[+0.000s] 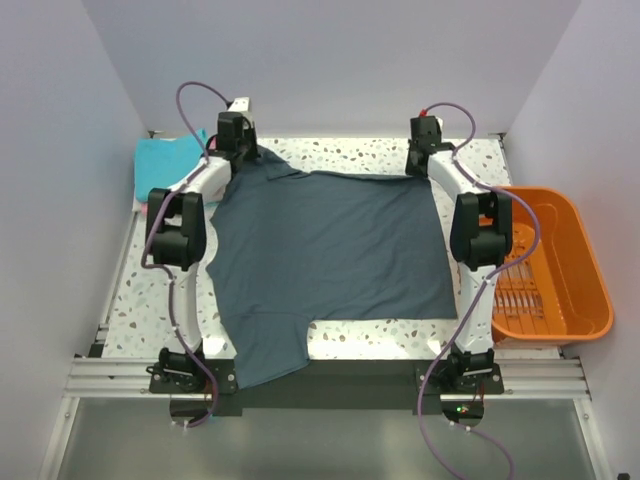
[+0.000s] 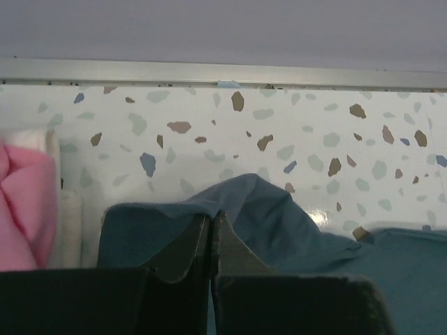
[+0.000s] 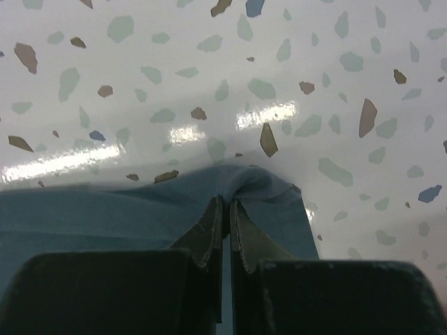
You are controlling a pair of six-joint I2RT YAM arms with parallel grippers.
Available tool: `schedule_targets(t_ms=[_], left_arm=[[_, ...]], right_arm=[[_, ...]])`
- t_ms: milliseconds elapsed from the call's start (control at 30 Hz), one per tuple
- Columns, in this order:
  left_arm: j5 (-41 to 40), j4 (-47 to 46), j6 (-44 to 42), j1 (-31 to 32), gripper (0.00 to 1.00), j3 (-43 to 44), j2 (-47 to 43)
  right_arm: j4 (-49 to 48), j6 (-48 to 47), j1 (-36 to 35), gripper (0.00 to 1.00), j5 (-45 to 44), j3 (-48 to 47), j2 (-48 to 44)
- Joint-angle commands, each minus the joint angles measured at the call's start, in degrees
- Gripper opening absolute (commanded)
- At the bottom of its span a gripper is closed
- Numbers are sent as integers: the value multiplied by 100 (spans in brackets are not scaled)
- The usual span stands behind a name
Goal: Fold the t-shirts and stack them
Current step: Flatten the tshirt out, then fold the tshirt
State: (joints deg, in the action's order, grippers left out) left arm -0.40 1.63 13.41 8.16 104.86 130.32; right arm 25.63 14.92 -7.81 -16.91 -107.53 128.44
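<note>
The left gripper point(image 2: 211, 218) and right gripper point(image 3: 227, 204) each pinched, jaws tight, a far corner of the dark slate blue-grey cloth t-shirt point(image 1: 330, 250)

We see the dark slate t-shirt point(image 1: 330, 245) spread open and almost smooth over the middle of the bench; one sleeve reaches over the near edge, toward the left; its two far corners are bunched up close to the far edge; the turquoise t-shirt point(image 1: 165, 160) lies folded at the far left corner; the pink t-shirt point(image 2: 24, 202) lies folded beneath it, at the left edge.
</note>
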Motion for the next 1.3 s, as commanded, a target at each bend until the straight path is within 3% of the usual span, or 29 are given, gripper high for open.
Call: schedule_targets(t_ms=[0, 500, 967, 1267], left_arm=[[49, -356, 346, -60, 0, -866, -1200], [-318, -172, 1225, 106, 0, -4340, -4250], [-1286, 2006, 2693, 546, 0, -5826, -6632], [-1234, 2746, 3475, 1028, 0, -6643, -7697]], right_arm=[[-84, -323, -1, 0, 38, 293, -767], [109, -727, 8, 0, 302, 1629, -2015], [337, -999, 8, 0, 240, 2148, -2763], [513, -1088, 8, 0, 346, 2306, -2781]])
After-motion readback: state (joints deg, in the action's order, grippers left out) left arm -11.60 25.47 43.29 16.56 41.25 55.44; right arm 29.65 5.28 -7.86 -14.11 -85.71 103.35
